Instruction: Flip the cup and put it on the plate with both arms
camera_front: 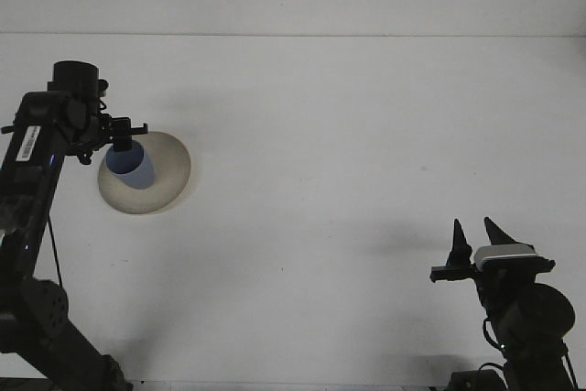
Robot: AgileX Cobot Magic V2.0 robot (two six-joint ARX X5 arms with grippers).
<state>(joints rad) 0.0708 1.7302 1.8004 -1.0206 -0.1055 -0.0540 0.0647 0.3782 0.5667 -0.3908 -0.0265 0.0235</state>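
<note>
Step now: the blue cup point(130, 166) sits on the plate point(165, 176), so the job looks nearly done; what is left is for the left arm to let go and get clear.
How to do it well: lift the left pincer point(122, 136) straight up and slowly, so it does not bump the cup or drag it off the plate.
Left pincer: it is right at the top of the cup; the dark parts blend together, so I cannot tell if it is gripping or has let go.
Right pincer point(474, 235): its two tips stand apart and hold nothing; it rests far off, low on the right.
Cup: on the left part of the plate, maybe leaning a bit; I cannot see inside it.
Plate: round and cream, on the white surface point(348, 153); only the cup is on it.
</note>
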